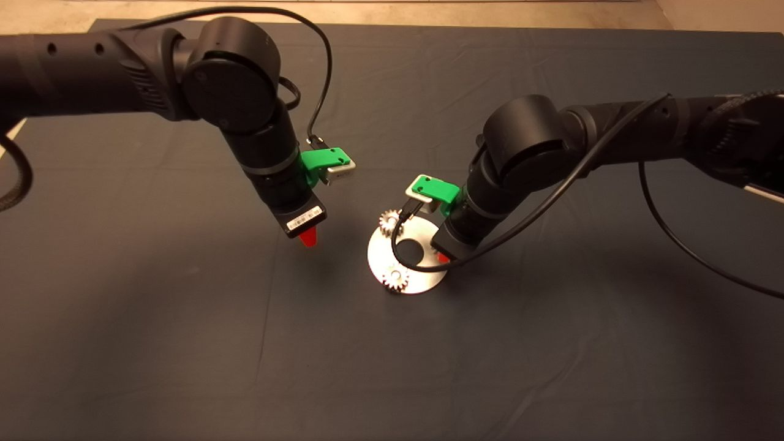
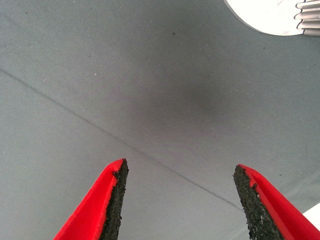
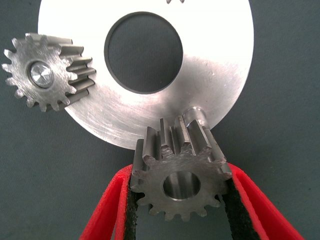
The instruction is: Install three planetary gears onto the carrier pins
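Note:
The silver disc (image 1: 424, 277) lies mid-mat. Two planetary gears sit on carrier pins, one at the disc's far left (image 1: 389, 221) and one at its near edge (image 1: 396, 280). In the right wrist view a seated gear (image 3: 44, 74) shows its pin in the centre hole. My right gripper (image 1: 442, 258) is at the disc's right edge, shut on the third gear (image 3: 180, 185). It holds this gear tilted just beside the bare carrier pin (image 3: 195, 116), not on it. My left gripper (image 1: 308, 237) hovers open and empty over the mat left of the disc.
The dark mat (image 1: 184, 343) spreads around the disc with a faint crease line. The left wrist view shows the disc's rim (image 2: 265, 17) and gear teeth (image 2: 310, 17) at one corner. A black cable hangs from the right arm over the disc area.

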Controlling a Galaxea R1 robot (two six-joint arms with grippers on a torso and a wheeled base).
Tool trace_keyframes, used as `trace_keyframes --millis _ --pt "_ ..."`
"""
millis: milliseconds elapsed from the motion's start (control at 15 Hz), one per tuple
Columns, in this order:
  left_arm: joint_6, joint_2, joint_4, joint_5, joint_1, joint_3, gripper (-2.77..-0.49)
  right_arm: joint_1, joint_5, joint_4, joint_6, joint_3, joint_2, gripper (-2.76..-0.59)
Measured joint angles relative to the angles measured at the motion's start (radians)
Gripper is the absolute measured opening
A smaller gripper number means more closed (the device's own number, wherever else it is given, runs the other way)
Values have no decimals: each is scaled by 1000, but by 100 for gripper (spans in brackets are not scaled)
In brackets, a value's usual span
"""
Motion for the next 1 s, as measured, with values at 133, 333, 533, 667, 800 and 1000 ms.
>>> trace_keyframes --millis 133,333,533,667,800,1000 --pt "0 0 0 0 0 0 -180 -3 -3 0 -2 0 0 -234" --pt "0 0 0 0 0 0 -180 -3 -4 -6 -3 0 0 -234" --pt "0 0 0 0 0 0 -180 -3 -13 -42 -5 0 -2 -234" --pt "0 0 0 0 0 0 -180 -3 -13 -52 -17 0 -2 -234" --pt "0 0 0 0 0 0 -180 -3 -13 -53 -23 -10 -2 -234" --pt "0 -3 0 0 0 0 -180 -3 -15 -59 -25 -13 -2 -234"
